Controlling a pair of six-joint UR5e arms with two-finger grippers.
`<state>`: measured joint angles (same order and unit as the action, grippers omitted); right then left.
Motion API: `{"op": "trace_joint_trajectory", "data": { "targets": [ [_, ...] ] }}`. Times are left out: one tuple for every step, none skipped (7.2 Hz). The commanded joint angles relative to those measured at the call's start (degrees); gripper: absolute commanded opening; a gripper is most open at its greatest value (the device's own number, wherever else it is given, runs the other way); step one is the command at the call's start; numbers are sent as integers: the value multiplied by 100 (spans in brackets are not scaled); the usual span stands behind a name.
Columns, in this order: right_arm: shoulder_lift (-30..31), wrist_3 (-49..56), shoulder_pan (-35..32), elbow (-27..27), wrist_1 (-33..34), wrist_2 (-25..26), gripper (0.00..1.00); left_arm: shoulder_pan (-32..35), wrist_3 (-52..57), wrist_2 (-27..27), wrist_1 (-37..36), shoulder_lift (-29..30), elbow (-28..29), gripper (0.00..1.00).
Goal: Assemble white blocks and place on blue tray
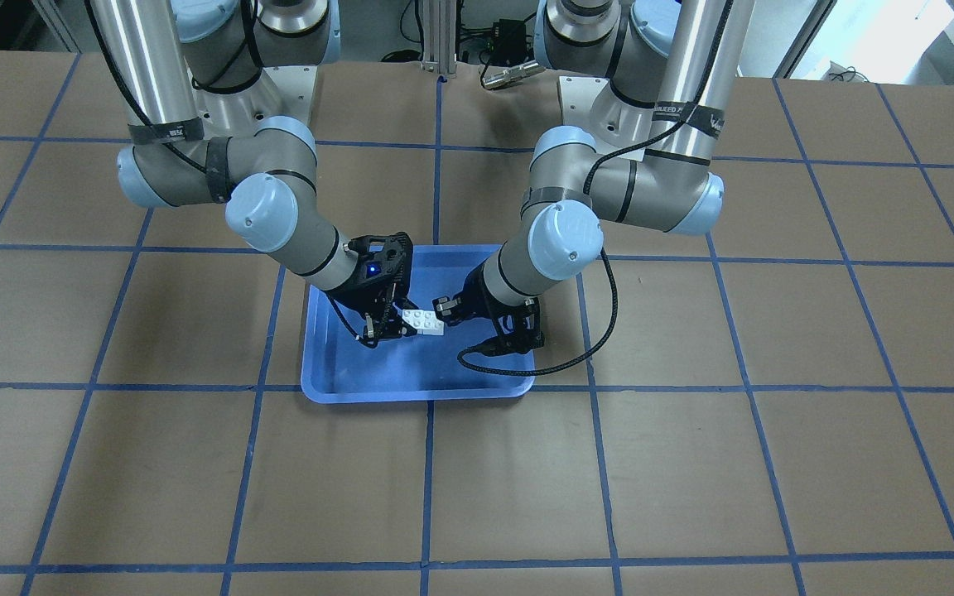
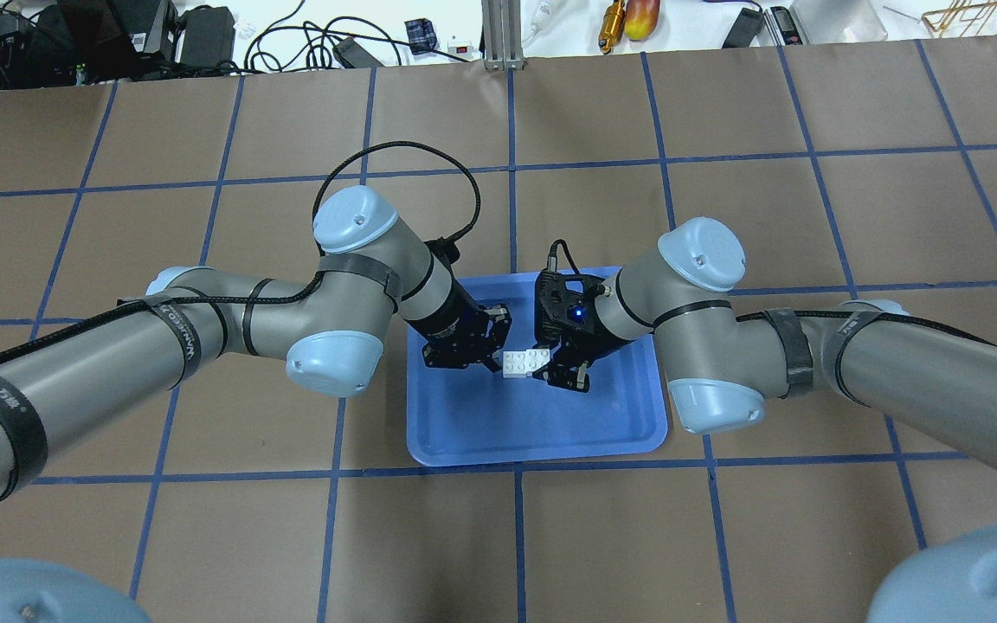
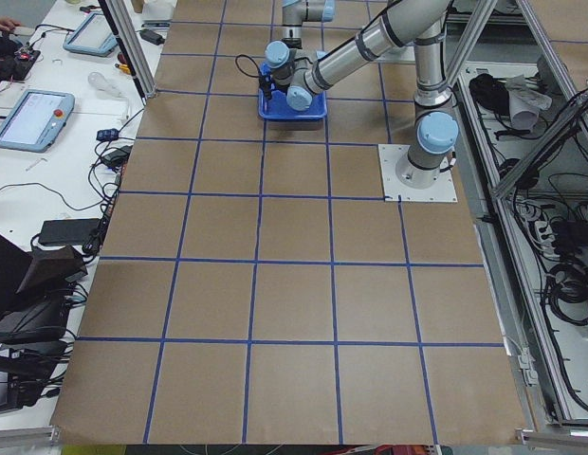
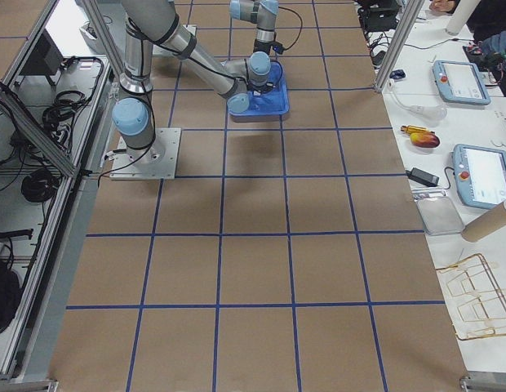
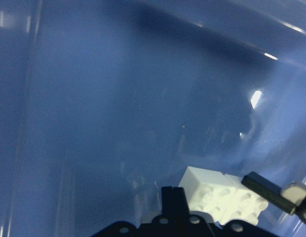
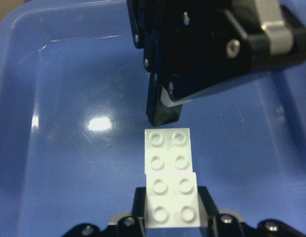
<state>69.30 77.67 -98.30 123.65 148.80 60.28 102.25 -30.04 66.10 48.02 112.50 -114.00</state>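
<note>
The right wrist view showed what the overhead hid: the right claw (image 6: 170,212) clamped on the near end of the joined blocks (image 6: 171,158), with the left claw (image 6: 164,111), closed and empty, just beyond their far end. The tray (image 2: 464,441) lay beneath both claws. The brown surface (image 1: 692,463) was gridded with blue tape, and cluttered benches (image 3: 76,156) flanked it.
</note>
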Motion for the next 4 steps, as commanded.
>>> {"op": "trace_joint_trajectory", "data": {
  "targets": [
    [-13,-15,-5,1,8,-25,77,5,-11,0,-12,0,0,0],
    [-21,-198,-5,1,0,19,100,5,-2,0,-12,0,0,0],
    [-21,-312,-5,1,0,37,100,5,-2,0,-12,0,0,0],
    [-4,-357,-5,-16,8,37,100,14,24,0,-12,0,0,0]
  ]
}}
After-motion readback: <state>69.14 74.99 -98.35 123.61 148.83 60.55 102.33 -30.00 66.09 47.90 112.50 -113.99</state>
